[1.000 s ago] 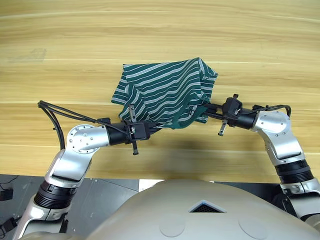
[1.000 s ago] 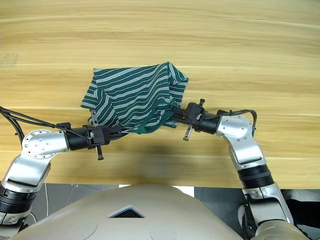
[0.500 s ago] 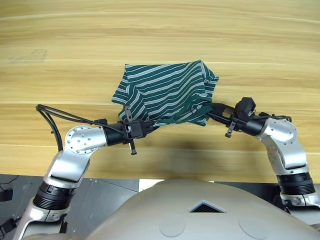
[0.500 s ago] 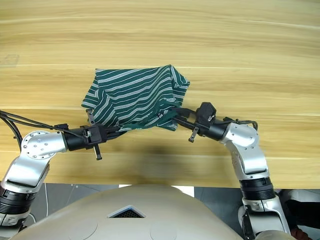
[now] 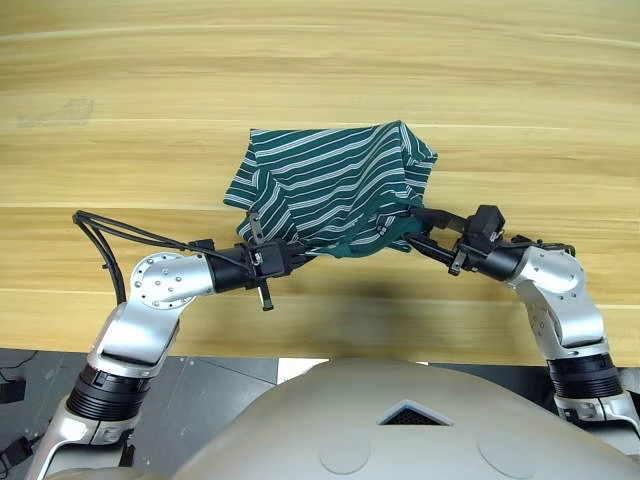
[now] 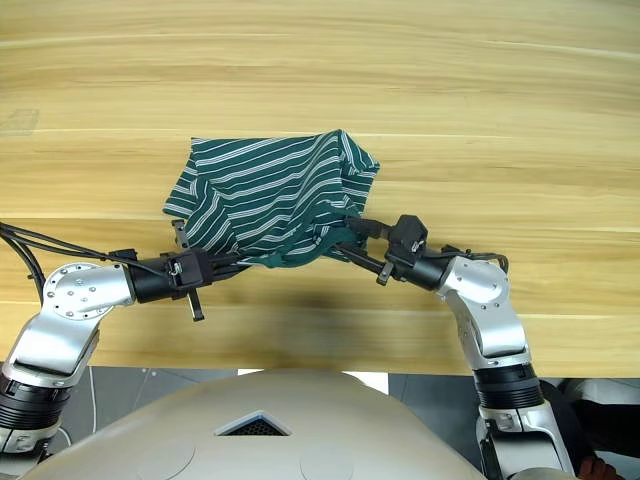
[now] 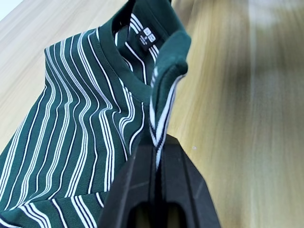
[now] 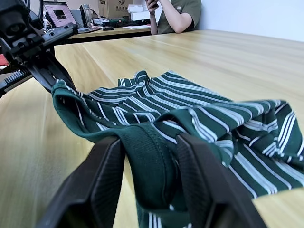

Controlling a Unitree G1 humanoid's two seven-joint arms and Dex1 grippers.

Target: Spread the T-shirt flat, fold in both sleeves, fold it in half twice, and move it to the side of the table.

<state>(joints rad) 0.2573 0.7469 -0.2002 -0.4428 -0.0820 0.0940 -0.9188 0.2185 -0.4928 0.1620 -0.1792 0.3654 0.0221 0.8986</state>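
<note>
Left gripper [image 7: 156, 147]: black fingers pinched together on the striped near edge of the dark green, white-striped jersey T-shirt [image 5: 330, 185].
Right gripper [image 8: 151, 142]: fingers apart, gripping a thick ribbed roll of hem.
T-shirt: soft and rumpled. Near edge lifted, the rest lying mid-table. Long axis left-right, collar nearest.
Table: smooth pale wood, grain running left-right.
</note>
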